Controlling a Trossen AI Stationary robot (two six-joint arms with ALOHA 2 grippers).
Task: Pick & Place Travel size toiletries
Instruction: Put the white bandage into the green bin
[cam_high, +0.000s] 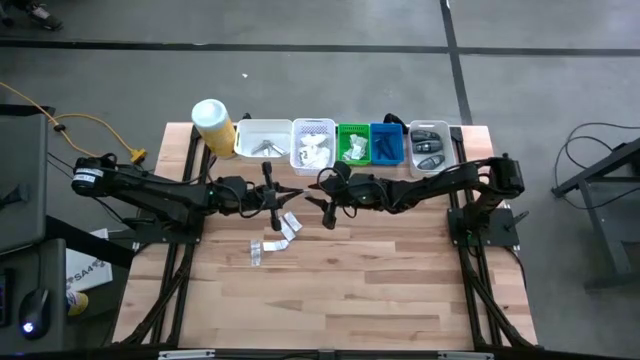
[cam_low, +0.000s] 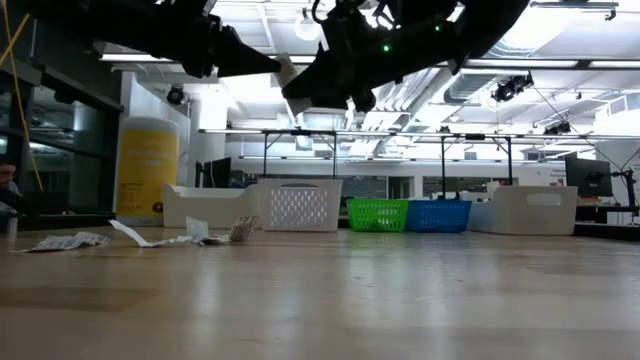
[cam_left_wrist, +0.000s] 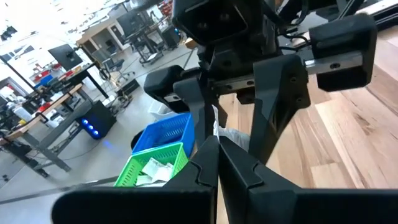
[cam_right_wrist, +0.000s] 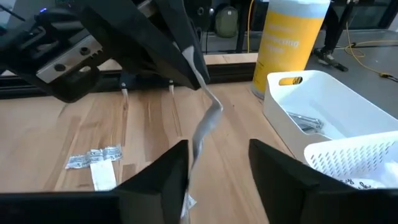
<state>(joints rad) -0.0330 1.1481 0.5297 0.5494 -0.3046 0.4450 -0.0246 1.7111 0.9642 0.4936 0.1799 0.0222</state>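
Note:
My left gripper (cam_high: 293, 194) is shut on a clear, silvery sachet strip (cam_right_wrist: 202, 124), held in the air above the table's middle. My right gripper (cam_high: 314, 196) faces it fingertip to fingertip and stands open. In the right wrist view its two fingers (cam_right_wrist: 177, 171) stand on either side of the strip's lower part. The strip hangs close to one finger; whether it touches I cannot tell. More sachets (cam_high: 290, 225) (cam_high: 257, 250) lie flat on the wood below the grippers, and they also show in the low view (cam_low: 190, 235). My left gripper pinches the sachet strip's upper end (cam_right_wrist: 198, 73) between its two shut fingertips. The fingers lie about level, pointing toward the table's right. The strip hangs slack below them, clear of the table, and drops between my right gripper's fingers.
Along the far edge stand a yellow canister with a white lid (cam_high: 213, 125), a white bin of metal pieces (cam_high: 262, 140), a white perforated basket (cam_high: 313, 143), a green basket (cam_high: 353, 143), a blue basket (cam_high: 387, 143) and a white bin of dark items (cam_high: 430, 145). Bare wood lies toward the near edge.

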